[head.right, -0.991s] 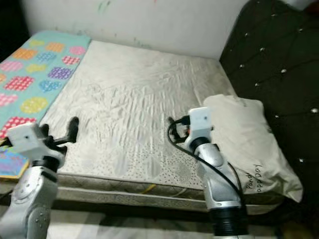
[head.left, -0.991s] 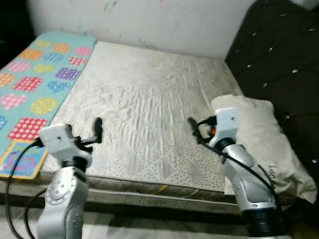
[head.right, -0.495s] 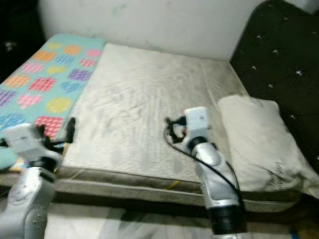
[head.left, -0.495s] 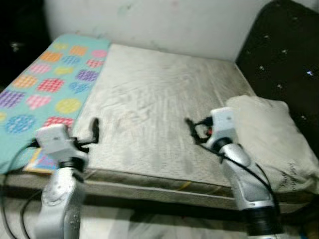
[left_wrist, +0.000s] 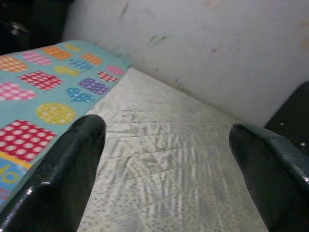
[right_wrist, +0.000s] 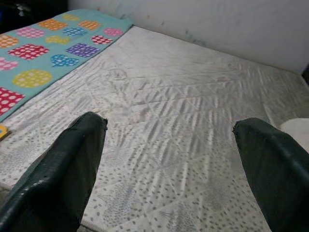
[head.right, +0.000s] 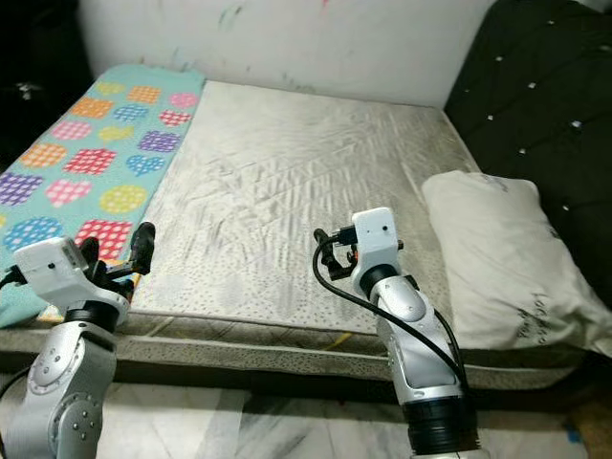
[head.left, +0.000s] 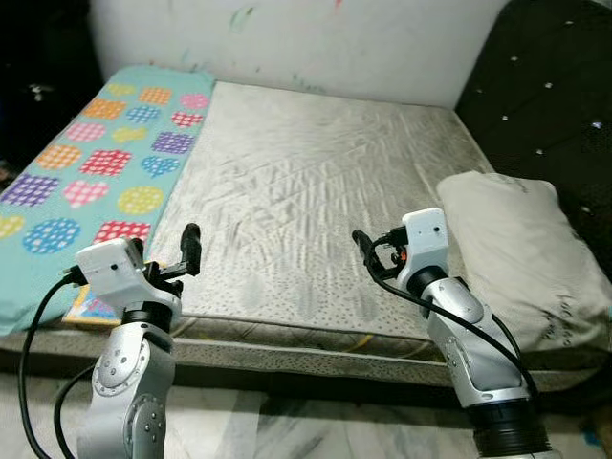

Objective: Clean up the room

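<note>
Left eye view takes in the whole scene: at the far left a teal blanket [head.left: 91,163] patterned with coloured dotted hearts and circles lies over the bed's left side, and a colourful flat thing, perhaps a book [head.left: 91,308], peeks from under its near edge; what it is exactly cannot be told. Just right of it the left gripper [head.left: 188,251] is raised above the near left corner of the bare grey mattress [head.left: 296,191], touching nothing. The mattress spreads wrinkled across the middle, backed by a white wall [head.left: 316,38] with faint colour marks. Further right the right gripper [head.left: 363,251] hovers over the near edge of the mattress, also empty. Beyond it a cream pillow [head.left: 521,253] lies along the right side of the bed, against a dark tufted headboard [head.left: 550,86]. The eye views show the fingers edge-on, so their spread is hard to read there; the left wrist view settles it, with its two black fingers [left_wrist: 58,179] standing wide apart over blanket and mattress. The right wrist view likewise shows its fingers [right_wrist: 63,179] spread wide above the quilted mattress, with a sliver of the pillow [right_wrist: 297,128] at the frame edge.
</note>
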Controlling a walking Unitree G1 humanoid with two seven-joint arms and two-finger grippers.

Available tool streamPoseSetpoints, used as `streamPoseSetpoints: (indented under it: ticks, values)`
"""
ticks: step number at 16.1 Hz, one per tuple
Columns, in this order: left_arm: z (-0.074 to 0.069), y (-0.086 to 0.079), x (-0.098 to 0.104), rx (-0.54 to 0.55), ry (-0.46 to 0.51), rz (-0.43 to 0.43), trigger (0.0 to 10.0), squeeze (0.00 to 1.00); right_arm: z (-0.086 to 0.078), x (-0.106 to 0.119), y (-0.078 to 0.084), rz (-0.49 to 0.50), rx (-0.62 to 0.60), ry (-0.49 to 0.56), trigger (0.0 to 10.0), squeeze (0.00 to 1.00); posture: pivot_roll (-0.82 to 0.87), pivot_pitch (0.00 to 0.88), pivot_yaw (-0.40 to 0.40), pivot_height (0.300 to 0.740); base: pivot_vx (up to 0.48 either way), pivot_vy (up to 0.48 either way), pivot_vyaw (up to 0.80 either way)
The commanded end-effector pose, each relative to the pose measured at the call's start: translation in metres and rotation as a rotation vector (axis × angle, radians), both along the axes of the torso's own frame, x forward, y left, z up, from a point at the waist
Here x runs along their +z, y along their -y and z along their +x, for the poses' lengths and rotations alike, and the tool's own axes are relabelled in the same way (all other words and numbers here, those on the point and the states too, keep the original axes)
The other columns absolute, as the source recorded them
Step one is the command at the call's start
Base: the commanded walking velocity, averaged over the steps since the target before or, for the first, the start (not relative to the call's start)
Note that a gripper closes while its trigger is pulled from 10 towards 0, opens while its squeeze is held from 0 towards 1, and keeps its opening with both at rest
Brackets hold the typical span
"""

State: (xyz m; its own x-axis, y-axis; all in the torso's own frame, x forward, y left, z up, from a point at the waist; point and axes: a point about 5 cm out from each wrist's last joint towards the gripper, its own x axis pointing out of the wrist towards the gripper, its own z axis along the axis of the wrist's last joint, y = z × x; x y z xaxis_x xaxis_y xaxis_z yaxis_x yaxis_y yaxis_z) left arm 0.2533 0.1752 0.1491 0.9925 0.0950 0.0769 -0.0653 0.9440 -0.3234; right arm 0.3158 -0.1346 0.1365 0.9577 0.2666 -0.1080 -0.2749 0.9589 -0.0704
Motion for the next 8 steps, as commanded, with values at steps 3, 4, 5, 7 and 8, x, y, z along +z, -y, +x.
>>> streamPoseSetpoints:
  ticks: [3, 4, 5, 7, 8]
  values:
    - [0.0011, 0.0040, 0.0032, -0.025, 0.018, 0.001, 10.0, 0.00, -0.0006, 0.0025, -0.0006, 0.018, -0.003, 0.018, 10.0, 0.00, -0.01, 0.019, -0.096, 0.740, 0.333, 0.000, 0.00]
    - [0.0016, 0.0035, 0.0036, -0.026, 0.019, 0.004, 10.0, 0.00, -0.0005, 0.0013, -0.0017, 0.022, -0.003, 0.015, 10.0, 0.00, -0.01, 0.021, -0.094, 0.740, 0.337, 0.000, 0.00]
    - [0.0018, 0.0033, 0.0037, -0.027, 0.020, 0.005, 10.0, 0.00, -0.0005, 0.0010, -0.0020, 0.021, -0.003, 0.014, 10.0, 0.00, -0.01, 0.021, -0.093, 0.740, 0.337, 0.000, 0.00]
    - [0.0018, 0.0034, 0.0036, -0.030, 0.020, 0.008, 10.0, 0.00, 0.0002, 0.0003, -0.0005, 0.010, -0.012, 0.017, 10.0, 0.00, -0.01, 0.017, -0.091, 0.740, 0.341, 0.000, 0.00]
    - [0.0021, 0.0038, 0.0036, -0.032, 0.020, 0.009, 10.0, 0.00, 0.0009, 0.0000, 0.0009, 0.007, -0.021, 0.018, 10.0, 0.00, -0.01, 0.017, -0.092, 0.740, 0.341, 0.000, 0.00]
